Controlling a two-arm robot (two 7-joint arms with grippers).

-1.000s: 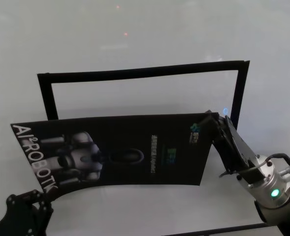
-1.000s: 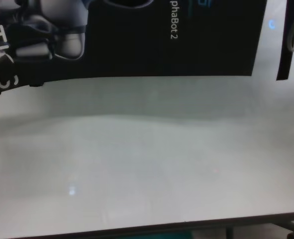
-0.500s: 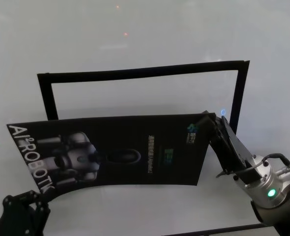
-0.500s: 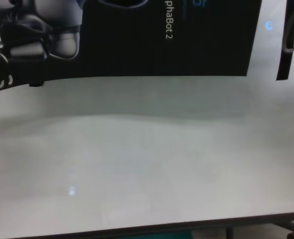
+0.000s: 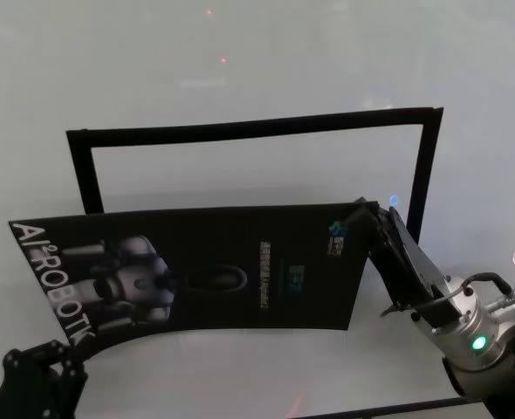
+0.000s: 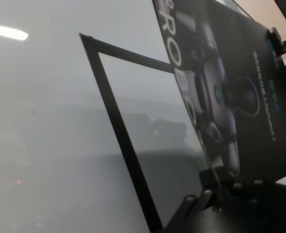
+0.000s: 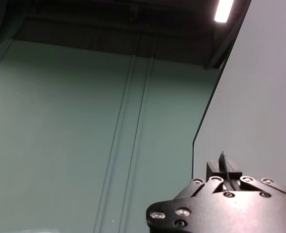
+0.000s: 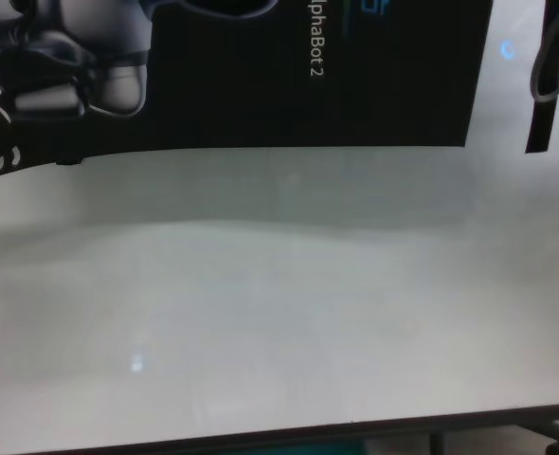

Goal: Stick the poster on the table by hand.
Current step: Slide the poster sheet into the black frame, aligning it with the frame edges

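Note:
The poster [image 5: 223, 271] is a black glossy sheet with a grey robot and white lettering, held bowed above the white table [image 5: 240, 52]. My left gripper [image 5: 44, 371] sits at the near left, shut on the poster's lettered end; the left wrist view shows the sheet [image 6: 230, 87] running down into its fingers [image 6: 206, 196]. My right gripper [image 5: 368, 216] is shut on the poster's far right corner. In the right wrist view a thin sheet edge [image 7: 222, 160] stands between its closed fingers. The chest view shows the poster's near edge [image 8: 308, 76] above the tabletop [image 8: 279, 303].
Narrow black strips [image 5: 249, 129] form a three-sided frame flat on the table behind and under the poster, also seen from the left wrist [image 6: 119, 126]. The table's dark near edge [image 8: 261, 438] runs along the bottom of the chest view.
The poster and both grippers have shifted a little to the left; both grips are unchanged.

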